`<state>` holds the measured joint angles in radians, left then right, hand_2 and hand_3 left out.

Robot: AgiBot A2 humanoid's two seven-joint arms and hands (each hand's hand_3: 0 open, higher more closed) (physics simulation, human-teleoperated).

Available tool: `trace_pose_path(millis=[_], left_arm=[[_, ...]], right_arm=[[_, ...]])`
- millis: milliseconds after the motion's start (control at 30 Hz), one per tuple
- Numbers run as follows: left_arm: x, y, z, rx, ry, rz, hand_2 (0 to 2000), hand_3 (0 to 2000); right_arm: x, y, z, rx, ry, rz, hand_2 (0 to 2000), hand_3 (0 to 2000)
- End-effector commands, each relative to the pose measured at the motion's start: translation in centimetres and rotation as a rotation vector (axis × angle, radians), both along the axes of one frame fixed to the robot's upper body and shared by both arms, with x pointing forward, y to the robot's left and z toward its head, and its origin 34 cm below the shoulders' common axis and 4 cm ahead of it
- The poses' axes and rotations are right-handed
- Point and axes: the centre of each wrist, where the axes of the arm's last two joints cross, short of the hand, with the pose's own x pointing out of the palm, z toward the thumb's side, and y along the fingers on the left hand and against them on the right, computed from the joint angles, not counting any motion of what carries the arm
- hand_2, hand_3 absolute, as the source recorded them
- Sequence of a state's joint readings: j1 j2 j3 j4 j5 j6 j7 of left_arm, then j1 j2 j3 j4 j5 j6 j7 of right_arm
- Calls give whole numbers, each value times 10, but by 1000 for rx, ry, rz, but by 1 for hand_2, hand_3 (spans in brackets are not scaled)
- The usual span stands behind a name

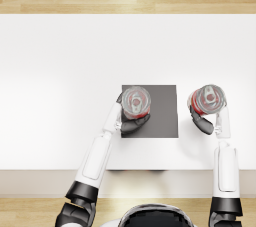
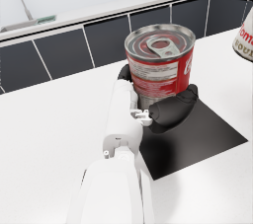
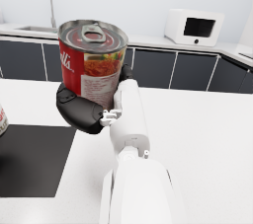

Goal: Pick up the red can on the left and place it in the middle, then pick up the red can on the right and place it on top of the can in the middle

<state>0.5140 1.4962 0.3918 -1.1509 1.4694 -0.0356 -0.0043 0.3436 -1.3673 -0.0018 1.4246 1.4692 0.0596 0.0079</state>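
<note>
The left hand (image 1: 134, 123) is gripping one red soup can (image 1: 135, 101) by its sides over the left part of the dark mat (image 1: 162, 113), while the right hand (image 1: 201, 121) is holding the other soup can (image 1: 207, 99) beside the mat, over the white table (image 1: 60, 96). Both cans are looking rigid, probably fairly heavy, with smooth labels that could be slipping; wrapping around mid-height seems best. The head view is showing the lids and part of the red sides; the wrist views are revealing the labels and pull tabs, plus a microwave (image 3: 193, 26) and a faucet (image 3: 49, 1) behind.
</note>
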Motion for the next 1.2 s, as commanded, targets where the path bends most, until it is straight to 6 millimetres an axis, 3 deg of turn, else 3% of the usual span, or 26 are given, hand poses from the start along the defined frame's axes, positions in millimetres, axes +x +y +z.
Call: trace_pose_path(millis=[33,233,267,300,333,367,433,467,600,633,667,733,767,833,933,1100,1200], left_arm=[[7,-21,0,30,16,-55,2000,1520],[11,-34,-27,54,58,-86,2000,1520],[12,-30,-33,184,-25,-179,2000,1520],[14,-33,-37,55,-26,-118,2000,1520],[15,-33,-39,41,-50,-124,2000,1520],[16,-32,-43,155,-86,-206,2000,1520],[18,-34,-50,84,-58,-178,2000,1520],[20,-33,-53,160,-64,-228,2000,1520],[22,-33,-62,175,-48,-215,2000,1520],[21,-33,-63,175,-52,-218,639,1193],[20,-33,-61,146,-61,-210,0,867],[17,-31,-60,130,-72,-214,0,213],[15,-29,-58,117,-88,-193,0,0],[7,-27,-50,84,-143,-178,0,0],[-16,-9,-23,-9,-282,-141,0,0],[-38,37,7,-11,-167,49,0,0],[-43,63,9,-24,-128,151,0,0]], right_arm=[[2,8,16,-5,-56,27,2000,1520],[-1,26,33,-11,-121,87,2000,1520],[-1,29,36,-12,-132,98,2000,1520],[-1,33,39,-13,-143,112,2000,1520],[-2,35,41,-13,-151,119,2000,1520],[-2,37,44,-12,-162,126,2000,1520],[-3,40,46,-11,-171,136,2000,1520],[-3,40,46,-10,-171,136,2000,1520],[-6,47,54,-9,-200,163,2000,1520],[-7,49,56,-9,-208,170,2000,1520],[-7,50,57,-8,-212,173,2000,1520],[-5,59,61,-8,-223,200,2000,1520],[-3,63,61,-9,-220,213,2000,1520],[1,71,66,-7,-231,236,2000,1520],[6,86,75,-7,-251,286,2000,1520],[15,103,83,-40,-27,303,2000,1520],[20,111,82,-54,59,308,2000,1520]])
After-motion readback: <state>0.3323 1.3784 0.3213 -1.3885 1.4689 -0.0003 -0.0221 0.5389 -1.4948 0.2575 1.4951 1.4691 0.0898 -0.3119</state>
